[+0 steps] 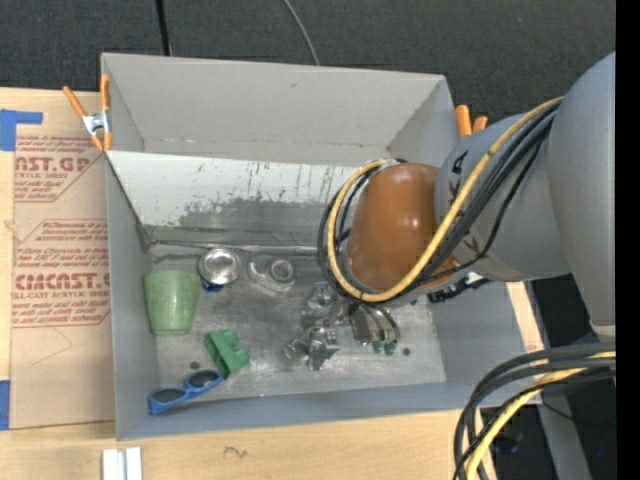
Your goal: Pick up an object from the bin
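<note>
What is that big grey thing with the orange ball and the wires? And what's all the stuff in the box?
That is a robot arm. The orange-brown dome and the yellow and black cables are parts of it. One camera looks down from above, and the arm reaches in from the right. At its tip is the gripper, its metal hand, low over the floor of the grey metal bin. In the bin lie a pale green plastic cup, a shiny round silver can, a clear plastic piece, a small green plastic block and a blue plastic thing shaped like glasses. I cannot tell whether the gripper holds anything.
</note>
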